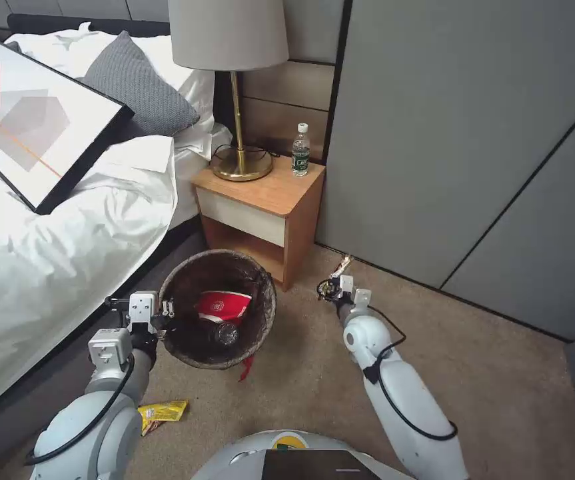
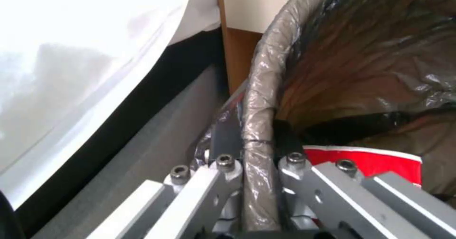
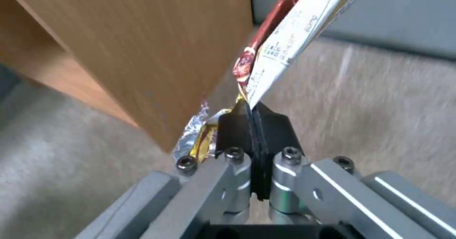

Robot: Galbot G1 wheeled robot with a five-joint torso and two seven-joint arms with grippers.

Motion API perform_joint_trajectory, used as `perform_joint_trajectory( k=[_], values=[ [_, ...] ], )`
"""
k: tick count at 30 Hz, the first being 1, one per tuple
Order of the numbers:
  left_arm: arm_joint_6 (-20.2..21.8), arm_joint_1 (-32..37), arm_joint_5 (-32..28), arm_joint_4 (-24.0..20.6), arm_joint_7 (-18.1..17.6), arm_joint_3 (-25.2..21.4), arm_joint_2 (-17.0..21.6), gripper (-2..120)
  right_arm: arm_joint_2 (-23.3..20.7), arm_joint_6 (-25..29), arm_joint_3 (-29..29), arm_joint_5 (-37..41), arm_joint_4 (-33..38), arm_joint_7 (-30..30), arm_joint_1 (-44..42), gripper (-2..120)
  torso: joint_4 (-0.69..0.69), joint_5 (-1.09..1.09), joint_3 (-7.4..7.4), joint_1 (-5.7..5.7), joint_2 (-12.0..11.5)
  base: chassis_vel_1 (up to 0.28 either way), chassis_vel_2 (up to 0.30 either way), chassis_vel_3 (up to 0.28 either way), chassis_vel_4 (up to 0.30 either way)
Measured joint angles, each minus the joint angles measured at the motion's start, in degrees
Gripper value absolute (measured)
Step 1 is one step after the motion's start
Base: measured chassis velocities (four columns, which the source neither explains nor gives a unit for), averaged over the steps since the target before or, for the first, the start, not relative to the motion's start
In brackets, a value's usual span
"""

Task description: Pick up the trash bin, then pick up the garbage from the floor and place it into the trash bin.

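Beige carpet lies open to the robot's right, reaching the grey wall panels. To the left, room is tight: the trash bin sits hemmed between the bed and the wooden nightstand, its rim close to the nightstand's lower shelf. The left gripper is clamped on the bin's left rim, one finger outside and one inside the bag liner. The bin is round, lined with a crinkled dark brown bag folded over the edge; a crushed red-and-white cup and a clear bottle lie inside. The right gripper hangs beside the nightstand's outer corner, its black pads pinched together on a snack wrapper, which sticks up white and red-brown. Another yellow wrapper lies on the carpet near the left arm.
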Motion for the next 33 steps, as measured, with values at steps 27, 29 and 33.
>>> perform_joint_trajectory(
  k=[27, 29, 33],
  values=[
    [0.6, 0.0, -1.5, 0.0, -0.1, -0.8, 1.7, 2, -20.8, 0.1, 2.0, 8.4, 44.8, -9.9, -14.1, 0, 0.02, -0.01, 0.0, 0.0, 0.0, 0.0, 0.0, 0.0, 0.0],
    [0.7, -0.1, -1.5, 0.0, -0.2, -0.6, 1.8, 2, -22.1, 0.5, 1.0, 9.6, 45.4, -13.3, -11.6, 0, 0.01, -0.01, 0.0, 0.0, 0.0, 0.0, 0.0, 0.0, 0.0],
    [0.9, -0.2, -1.5, 0.0, -0.2, -0.4, 2.0, 2, -22.6, 0.9, -1.7, 9.9, 44.9, -17.5, -7.4, 0, 0.01, 0.0, 0.01, 0.0, 0.0, 0.0, 0.0, 0.0, 0.0]
  ],
)
